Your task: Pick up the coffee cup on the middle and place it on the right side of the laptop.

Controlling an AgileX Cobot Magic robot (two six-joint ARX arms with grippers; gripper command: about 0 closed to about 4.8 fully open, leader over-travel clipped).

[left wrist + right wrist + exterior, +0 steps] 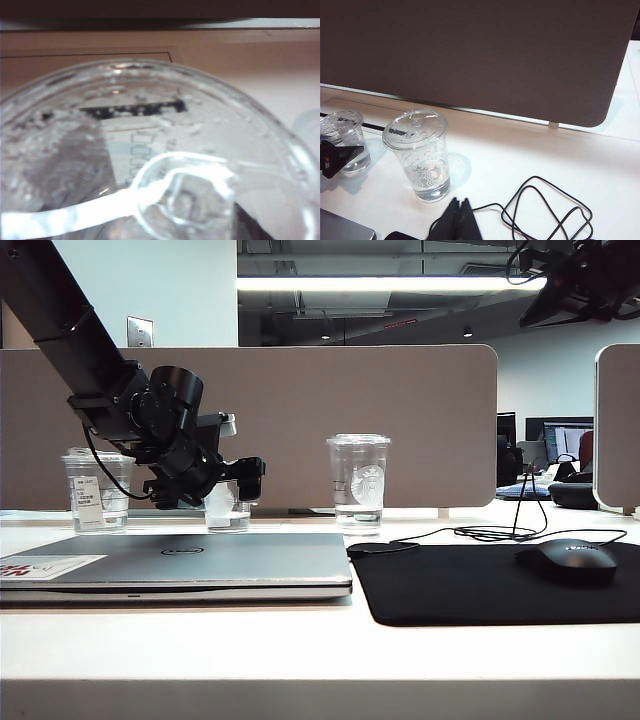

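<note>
The coffee cup [228, 510] is a short clear cup with a domed lid, standing in the middle behind the laptop [180, 560]. My left gripper [238, 486] is down at this cup, open, with its black fingers beside the cup's upper wall. The cup's lid [150, 145] fills the left wrist view and hides the fingers there. In the right wrist view the cup [345, 135] shows with one left finger [335, 157] next to it. My right gripper [461, 212] is shut and empty, held high at the far right, well away from the taller cup [420, 155].
A clear cup with a barcode label [97, 490] stands at the far left. The taller logo cup [358, 480] stands right of the middle. A black mouse [565, 560] lies on a black pad [470, 590], its cable [500, 533] looped behind. A beige partition [400, 410] closes the back.
</note>
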